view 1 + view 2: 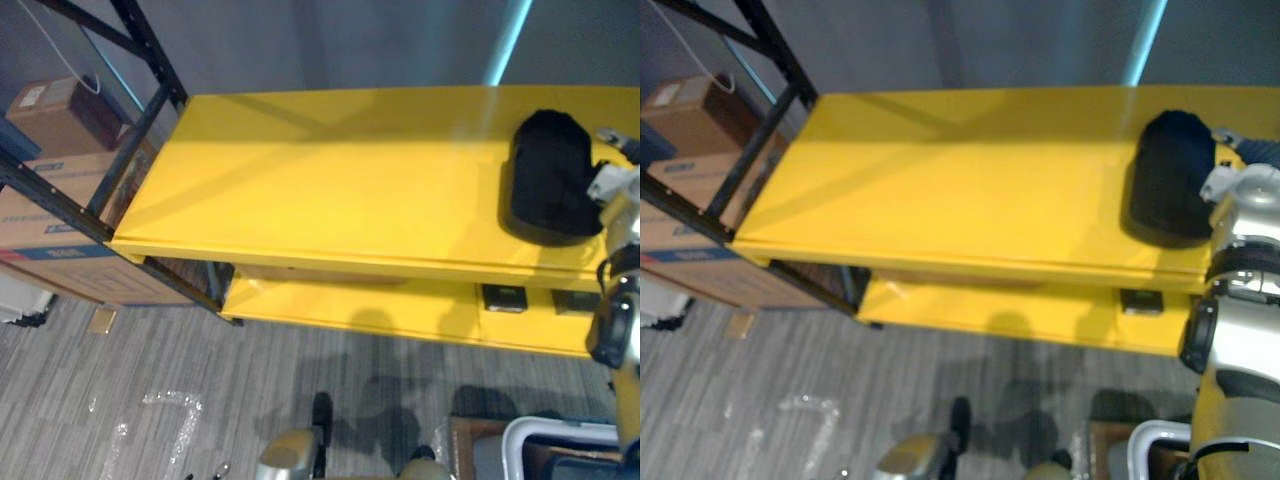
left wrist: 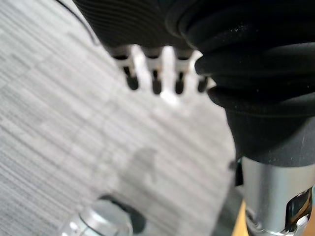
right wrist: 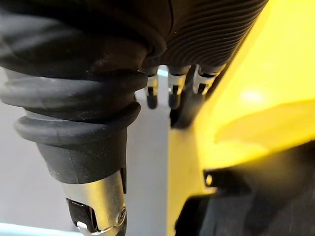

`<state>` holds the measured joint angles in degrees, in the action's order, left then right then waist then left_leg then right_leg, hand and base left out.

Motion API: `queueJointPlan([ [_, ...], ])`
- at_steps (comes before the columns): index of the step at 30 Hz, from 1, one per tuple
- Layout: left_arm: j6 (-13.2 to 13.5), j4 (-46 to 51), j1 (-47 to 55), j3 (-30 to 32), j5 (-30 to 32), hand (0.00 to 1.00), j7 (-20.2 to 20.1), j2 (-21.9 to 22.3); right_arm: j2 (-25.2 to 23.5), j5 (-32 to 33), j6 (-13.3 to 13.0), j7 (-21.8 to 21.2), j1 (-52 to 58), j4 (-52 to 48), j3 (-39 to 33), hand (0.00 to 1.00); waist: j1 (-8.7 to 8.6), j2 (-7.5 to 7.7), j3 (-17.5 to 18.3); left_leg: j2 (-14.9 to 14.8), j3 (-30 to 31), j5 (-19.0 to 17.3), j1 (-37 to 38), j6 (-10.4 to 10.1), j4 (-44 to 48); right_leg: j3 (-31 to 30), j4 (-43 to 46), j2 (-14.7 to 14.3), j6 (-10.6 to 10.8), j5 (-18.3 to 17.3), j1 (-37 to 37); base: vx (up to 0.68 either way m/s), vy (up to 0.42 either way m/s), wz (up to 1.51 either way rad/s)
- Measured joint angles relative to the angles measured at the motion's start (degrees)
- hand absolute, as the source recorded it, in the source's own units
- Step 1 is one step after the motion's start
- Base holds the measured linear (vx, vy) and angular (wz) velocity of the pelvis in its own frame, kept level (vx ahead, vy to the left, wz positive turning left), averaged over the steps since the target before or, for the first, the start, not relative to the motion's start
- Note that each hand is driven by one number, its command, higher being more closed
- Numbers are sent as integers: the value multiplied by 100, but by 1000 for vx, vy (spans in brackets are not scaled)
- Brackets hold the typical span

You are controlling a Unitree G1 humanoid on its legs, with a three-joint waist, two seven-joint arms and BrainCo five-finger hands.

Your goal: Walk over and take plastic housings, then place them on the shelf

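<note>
SHELF, TOP BOARD: A black plastic housing (image 1: 548, 175) lies flat on the yellow shelf (image 1: 320, 180), near its right end. Our right hand (image 1: 1240, 190) stands just beside the housing's right edge, and we cannot tell whether the two touch. We judge that the housing sits flat so that the board carries it unaided, and that the placing step is all but done. The right wrist view adds what the head views lack: the fingers (image 3: 172, 91) reach out straight along the yellow board, curled round nothing. The left wrist view shows our left hand (image 2: 156, 76) hanging idle over the grey floor (image 2: 59, 123), fingers slack and straight. From the head we also see a small dark part (image 1: 503, 297) on the lower board and cardboard boxes (image 1: 60, 115) left of the shelf.
</note>
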<state>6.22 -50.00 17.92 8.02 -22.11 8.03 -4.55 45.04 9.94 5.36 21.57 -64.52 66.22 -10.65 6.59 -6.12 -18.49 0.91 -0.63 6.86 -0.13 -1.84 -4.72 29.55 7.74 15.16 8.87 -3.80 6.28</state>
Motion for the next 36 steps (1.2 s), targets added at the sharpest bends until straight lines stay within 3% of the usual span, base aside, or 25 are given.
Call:
queueJointPlan([
  [9, 160, 221, -47, -227, -41, 0, -27, 0, 97, -6, -1, -149, -466, 1, 393, 0, 15, -149, -300, -131, -212, 6, -6, -36, 4, -315, 619, 36, -87, -319, -428, -16, -40, -14],
  [13, 154, 332, -115, -248, -48, 0, -31, -2, 191, 128, 8, -1093, -495, 6, 688, 0, 11, -168, -490, -139, -226, -15, -104, -93, 106, -376, 944, 110, -133, -513, -645, -39, -51, -2],
  [23, 112, 503, -147, -251, -60, 0, -40, -67, 285, 293, -41, -2167, -715, 20, 1053, 0, 50, -253, -716, -212, -184, -85, -428, -120, 426, -425, 1242, 90, -224, -590, -913, -13, -33, 0],
  [27, 116, 605, -151, -249, -60, 0, -66, -286, 284, 291, -55, -2296, -716, 21, 1151, 0, 74, -252, -792, -227, -152, -94, -447, -134, 496, -408, 1307, 102, -244, -654, -924, -53, -20, 3],
  [36, 117, 633, -157, -254, -60, 0, -73, -299, 298, 284, -242, -2376, -717, 24, 1238, 0, 74, -250, -806, -245, -131, -95, -513, -143, 523, -373, 1313, 88, -246, -653, -950, -6, -4, 1],
])
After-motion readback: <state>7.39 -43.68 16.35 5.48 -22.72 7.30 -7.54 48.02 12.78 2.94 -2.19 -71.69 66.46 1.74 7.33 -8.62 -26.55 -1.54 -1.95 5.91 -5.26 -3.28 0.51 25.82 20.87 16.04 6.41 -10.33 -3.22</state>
